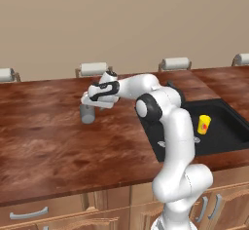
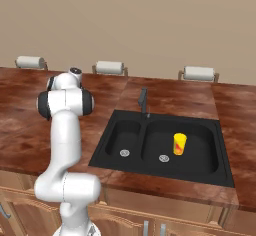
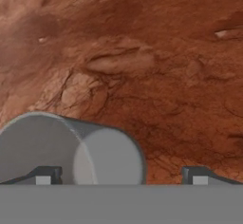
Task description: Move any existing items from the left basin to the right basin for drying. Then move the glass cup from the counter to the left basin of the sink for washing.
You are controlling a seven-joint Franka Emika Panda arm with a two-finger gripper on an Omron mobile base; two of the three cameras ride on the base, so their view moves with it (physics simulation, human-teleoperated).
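Standing on the counter (image 1: 44, 141) left of the sink (image 2: 220, 177), the glass cup (image 1: 87, 114) sits just under the hand (image 1: 91, 103), off-centre toward one fingertip (image 3: 45, 175) between wide-spread fingers (yellow cup (image 2: 179, 144) already in the right basin (image 2: 200, 155)), so I judge the cup-fetching step calls for centring, then closing.

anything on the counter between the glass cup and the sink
No. In the left base view, only bare counter shows between the glass cup and the sink; the arm crosses above it.

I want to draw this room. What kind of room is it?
Most likely a kitchen: a black two-basin sink, a long wood-grain counter with cabinet fronts below, and padded chair backs behind the counter's far edge.
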